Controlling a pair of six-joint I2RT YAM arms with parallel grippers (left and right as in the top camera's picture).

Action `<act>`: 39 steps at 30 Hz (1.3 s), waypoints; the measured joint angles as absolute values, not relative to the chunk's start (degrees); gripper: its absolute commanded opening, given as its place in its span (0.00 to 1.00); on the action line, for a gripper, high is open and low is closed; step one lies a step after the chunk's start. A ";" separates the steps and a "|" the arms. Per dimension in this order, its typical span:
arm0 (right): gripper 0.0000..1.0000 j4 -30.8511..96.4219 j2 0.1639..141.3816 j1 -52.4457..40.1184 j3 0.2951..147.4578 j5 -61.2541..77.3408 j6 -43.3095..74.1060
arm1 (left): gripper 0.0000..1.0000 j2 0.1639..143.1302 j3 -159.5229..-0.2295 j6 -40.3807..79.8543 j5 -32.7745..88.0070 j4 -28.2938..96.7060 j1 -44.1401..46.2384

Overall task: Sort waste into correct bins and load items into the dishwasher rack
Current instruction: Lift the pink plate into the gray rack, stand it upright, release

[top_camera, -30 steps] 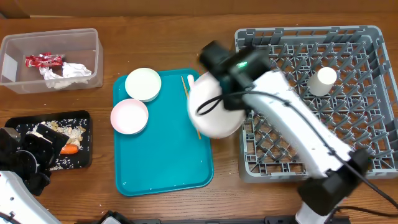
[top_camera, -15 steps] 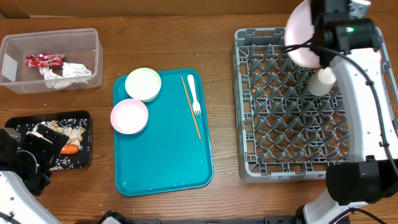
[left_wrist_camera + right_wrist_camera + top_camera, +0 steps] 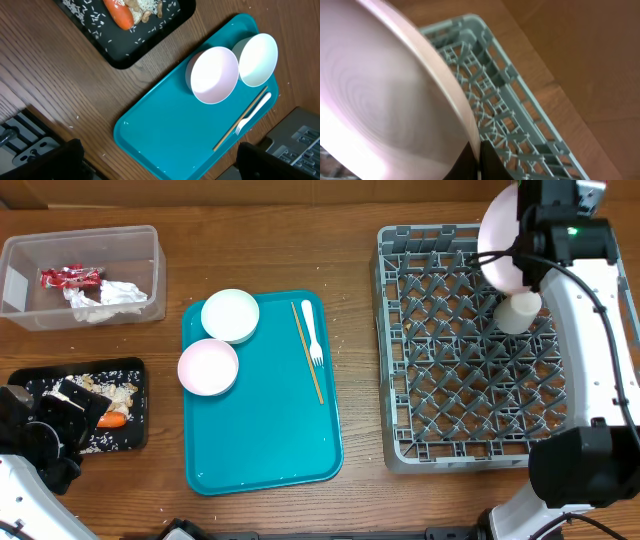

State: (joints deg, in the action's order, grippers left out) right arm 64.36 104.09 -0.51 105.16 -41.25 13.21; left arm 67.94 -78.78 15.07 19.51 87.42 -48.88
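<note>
As the right gripper (image 3: 528, 242) clenched its jaws on the rim of the pale pink plate (image 3: 497, 242), that plate stood tilted on edge over the far middle of the dishwasher rack (image 3: 450, 385). Whether it touched the pegs, I could not tell. The wrist view had the plate filling the left of the shot, with the grey lattice running away behind it. Just on the near side of it, the small white cup (image 3: 517, 312) sat in the rack.

Over on the left, the left gripper (image 3: 157, 150) hung by the near left corner of the table, jaws released and spread wide, nothing between them. To its right lay the teal tray (image 3: 262, 450), carrying the white bowl (image 3: 230, 315) and the pink bowl (image 3: 208, 367) touching at its far left. The chopsticks (image 3: 307, 355) and white fork (image 3: 312, 330) lay side by side at its far right.

The waste was sorted: the carrot piece (image 3: 113, 420) and the rice and scraps (image 3: 110, 395) sat in the black tray (image 3: 35, 380) at near left. The red wrapper (image 3: 70, 277) and the crumpled napkin (image 3: 105, 298) lay in the clear tub (image 3: 30, 250) at far left.
</note>
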 measured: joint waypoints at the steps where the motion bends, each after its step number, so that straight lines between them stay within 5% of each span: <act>1: 0.04 63.64 104.09 -0.51 104.27 -41.45 13.08 | 1.00 67.94 -78.78 15.07 19.51 87.39 -48.88; 36: 0.08 58.61 105.56 -5.39 96.99 -50.48 11.51 | 1.00 67.94 -78.78 15.07 19.51 87.13 -48.90; 38: 0.15 59.18 105.56 -5.61 96.99 -49.10 11.55 | 1.00 67.94 -78.78 15.07 19.51 87.11 -48.88; 39: 0.36 59.48 105.56 -5.89 96.99 -48.45 11.49 | 1.00 67.94 -78.78 15.07 19.51 87.09 -48.88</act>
State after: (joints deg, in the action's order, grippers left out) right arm 59.48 105.56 -5.89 96.99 -48.45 11.49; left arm 67.94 -78.78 15.07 19.51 87.09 -48.88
